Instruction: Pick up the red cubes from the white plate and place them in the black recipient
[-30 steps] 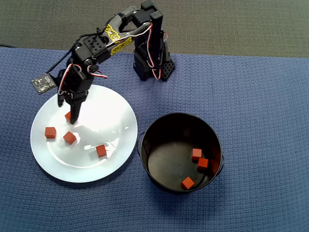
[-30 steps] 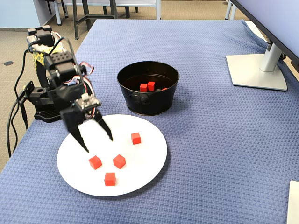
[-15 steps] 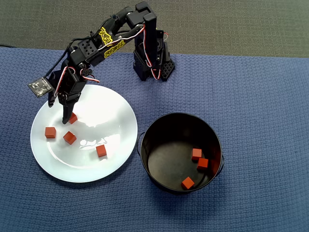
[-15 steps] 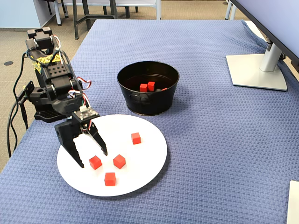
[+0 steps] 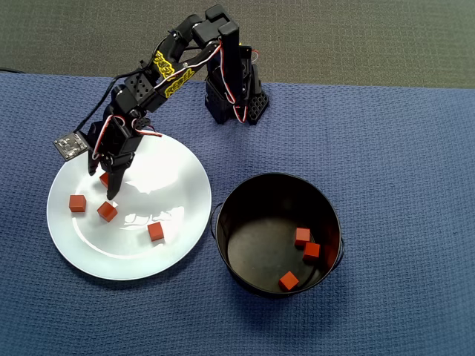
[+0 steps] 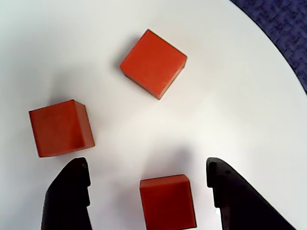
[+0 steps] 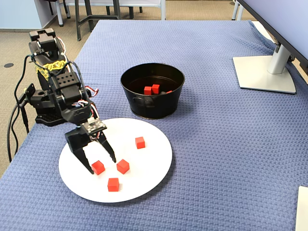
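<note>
1. Orange-red cubes show in two places in the overhead view: four on the white plate at left, three already inside the black recipient at right. The pincer reaches down over the plate's upper-left part and partly hides one cube; the other plate cubes lie lower down, one near the left rim and one toward the plate's middle. Plate and pot sit just beside each other on the blue-covered surface.

2. Wrist view: the pincer is spread wide and grips nothing. The target cube sits between the two dark fingers, with clear plate showing on each side of it. A second cube lies just above the left finger, and a third is farther up.

3. Fixed view: the pincer brackets the leftmost cube, fingertips low at the plate; whether they touch it I cannot tell. The pot holds visible cubes behind.

4. Judgement for the step: lower until the tips are beside the cube's lower half, keep it centred, and close gently so it is squeezed rather than pushed across the glossy plate. Watch the left finger, which could nudge the neighbouring cube. Lift straight up before swinging toward the pot.
</note>
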You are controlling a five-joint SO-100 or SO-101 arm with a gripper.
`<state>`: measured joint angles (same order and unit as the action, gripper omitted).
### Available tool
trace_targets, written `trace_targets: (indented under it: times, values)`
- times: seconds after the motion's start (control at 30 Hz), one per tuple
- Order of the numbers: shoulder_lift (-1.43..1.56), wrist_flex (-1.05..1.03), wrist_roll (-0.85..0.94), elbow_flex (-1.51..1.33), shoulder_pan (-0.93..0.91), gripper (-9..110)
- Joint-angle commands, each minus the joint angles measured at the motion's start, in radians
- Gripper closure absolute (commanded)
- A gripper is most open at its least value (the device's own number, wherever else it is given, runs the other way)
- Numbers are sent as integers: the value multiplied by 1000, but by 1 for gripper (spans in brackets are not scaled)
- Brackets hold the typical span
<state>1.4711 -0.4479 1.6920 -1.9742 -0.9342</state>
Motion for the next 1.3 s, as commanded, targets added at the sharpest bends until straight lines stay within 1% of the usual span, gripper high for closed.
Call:
trace_targets:
  times: [0.0,0.23,0.33,0.53,0.6,0.73,0.87,0.93,1.0,1.13,1.2,1.27]
  values:
    - [12,28,-20,-15,28,78]
    - [17,54,-2,-51,25,78]
    - [17,60,0,-60,20,81]
    - [15,97,2,-104,15,83]
    - [15,106,6,-120,15,86]
    - [15,138,-9,-138,23,101]
    - [18,140,-23,-124,26,101]
    - [35,135,-58,-106,35,101]
    - [72,63,-121,-48,55,101]
    - [187,-245,-302,143,110,101]
    - [253,-354,-414,204,147,101]
    - [322,-434,-566,241,192,101]
